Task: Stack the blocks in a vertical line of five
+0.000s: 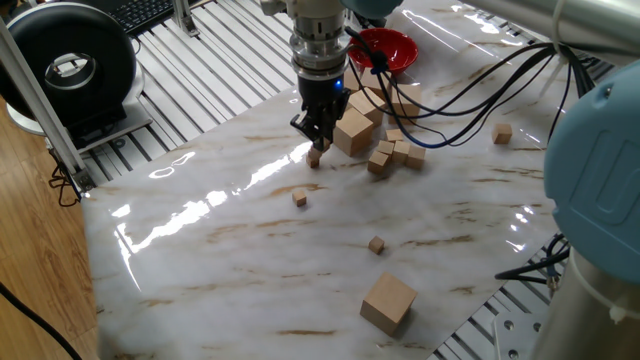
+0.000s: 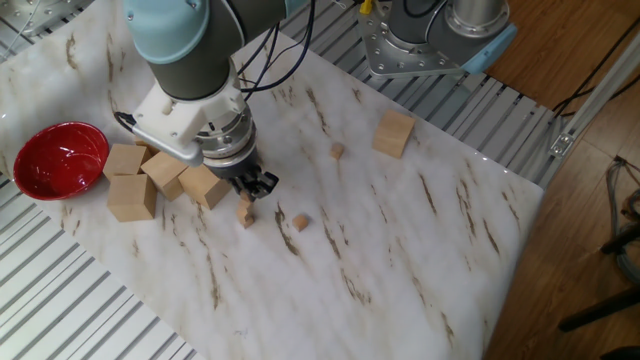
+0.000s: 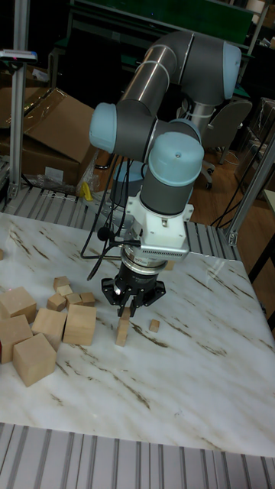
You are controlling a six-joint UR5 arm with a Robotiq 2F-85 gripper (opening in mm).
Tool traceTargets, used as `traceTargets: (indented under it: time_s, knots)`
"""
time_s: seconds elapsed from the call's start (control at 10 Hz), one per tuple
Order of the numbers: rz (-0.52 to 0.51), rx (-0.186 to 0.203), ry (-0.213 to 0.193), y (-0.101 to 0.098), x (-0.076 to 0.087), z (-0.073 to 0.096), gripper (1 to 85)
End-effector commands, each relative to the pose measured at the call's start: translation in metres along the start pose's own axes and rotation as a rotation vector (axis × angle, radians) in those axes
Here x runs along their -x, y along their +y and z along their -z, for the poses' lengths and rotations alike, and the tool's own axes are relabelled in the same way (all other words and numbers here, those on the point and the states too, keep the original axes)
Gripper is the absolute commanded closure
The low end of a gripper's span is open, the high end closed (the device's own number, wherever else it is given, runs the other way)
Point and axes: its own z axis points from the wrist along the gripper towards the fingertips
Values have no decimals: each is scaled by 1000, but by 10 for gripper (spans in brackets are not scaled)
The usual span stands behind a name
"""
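Gripper (image 3: 127, 306): jaws narrow, pinching the top of the block stack (image 3: 122, 331).
Stack: upright, directly beneath jaws.
Loose block (image 3: 153, 325): at stack's 3 o'clock.

Tiny plain wood blocks, one short stack begun
A stack (image 3: 122, 330) of tiny cubes stands upright on the desk; two loose blocks (image 1: 299, 198) (image 1: 376, 244) lie apart from it, unpainted, both flat on the marble

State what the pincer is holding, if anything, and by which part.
The pincer sits at the top of a small stack of tiny blocks; it grips the top block.
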Motion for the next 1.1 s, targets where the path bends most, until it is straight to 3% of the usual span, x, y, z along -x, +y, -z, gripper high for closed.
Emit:
traceTargets:
  time_s: [0.0,1.0]
  knots:
    - [12,7,4,1,0,1,827]
    - [55,8,1,3,3,2,767]
